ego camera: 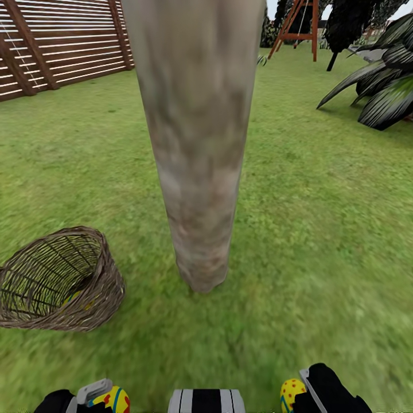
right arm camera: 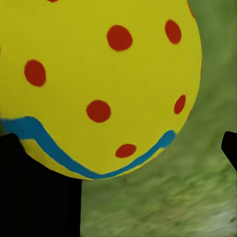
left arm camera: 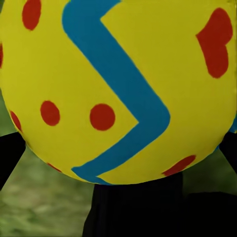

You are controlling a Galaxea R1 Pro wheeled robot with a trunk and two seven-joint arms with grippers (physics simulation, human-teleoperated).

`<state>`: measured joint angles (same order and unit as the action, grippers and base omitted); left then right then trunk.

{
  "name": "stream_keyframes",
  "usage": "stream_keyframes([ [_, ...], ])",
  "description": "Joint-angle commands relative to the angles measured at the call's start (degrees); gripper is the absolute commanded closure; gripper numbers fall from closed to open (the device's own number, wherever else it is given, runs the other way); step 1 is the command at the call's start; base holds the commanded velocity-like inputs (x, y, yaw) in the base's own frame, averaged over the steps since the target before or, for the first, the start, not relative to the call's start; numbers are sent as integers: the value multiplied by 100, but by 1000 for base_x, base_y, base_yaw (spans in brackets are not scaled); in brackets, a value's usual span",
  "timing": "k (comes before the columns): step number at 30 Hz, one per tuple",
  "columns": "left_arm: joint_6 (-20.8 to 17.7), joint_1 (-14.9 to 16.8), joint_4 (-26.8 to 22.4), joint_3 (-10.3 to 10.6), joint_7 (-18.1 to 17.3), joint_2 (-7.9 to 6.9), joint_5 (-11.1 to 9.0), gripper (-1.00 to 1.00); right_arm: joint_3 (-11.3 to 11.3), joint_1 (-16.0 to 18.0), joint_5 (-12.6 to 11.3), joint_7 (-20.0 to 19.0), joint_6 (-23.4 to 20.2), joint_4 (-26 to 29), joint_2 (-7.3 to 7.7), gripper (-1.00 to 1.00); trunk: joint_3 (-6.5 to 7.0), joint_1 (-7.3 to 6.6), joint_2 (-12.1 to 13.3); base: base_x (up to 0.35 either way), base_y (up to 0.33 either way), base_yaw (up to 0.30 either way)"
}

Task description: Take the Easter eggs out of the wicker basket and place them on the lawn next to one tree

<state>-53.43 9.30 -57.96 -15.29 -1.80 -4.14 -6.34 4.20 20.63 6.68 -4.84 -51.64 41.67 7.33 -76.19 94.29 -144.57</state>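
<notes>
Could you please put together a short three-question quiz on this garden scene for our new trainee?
1. True or false: the wicker basket lies tipped on its side on the lawn.
2. What does each gripper hold?
A) nothing
B) an Easter egg
C) the basket's handle
3. Fill in: the basket sits to the ____ of the tree trunk in the head view.

Key:
1. False.
2. B: the left gripper holds one egg, the right gripper another egg.
3. Left.
</notes>
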Motion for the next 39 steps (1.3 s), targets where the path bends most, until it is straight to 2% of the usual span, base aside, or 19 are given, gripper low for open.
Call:
stream_keyframes([
  [1,-27,2,-5,-9,-4,1,-24,100,19,1,61,-51,-26,7,6,-100,-27,1,-3,0,0,0],
  [11,-12,2,-12,7,-12,9,-33,100,19,2,61,-51,-26,7,6,-100,-49,4,-5,0,0,0],
  [12,-10,2,-13,8,-13,9,-33,-100,19,1,61,-52,-25,7,6,-100,-49,4,-5,0,0,0],
  [20,-18,2,-14,-41,-31,0,-60,-100,22,-2,61,-52,-33,7,-3,-100,-49,4,-5,0,0,0],
  [27,-17,2,-20,-40,-22,-1,-49,-100,27,-1,61,-51,-31,7,-3,-100,106,-14,5,-11,0,0],
  [39,-10,2,-31,-44,-22,1,-51,-100,28,-2,62,-45,-31,-1,-3,-100,372,-45,21,-320,0,0],
])
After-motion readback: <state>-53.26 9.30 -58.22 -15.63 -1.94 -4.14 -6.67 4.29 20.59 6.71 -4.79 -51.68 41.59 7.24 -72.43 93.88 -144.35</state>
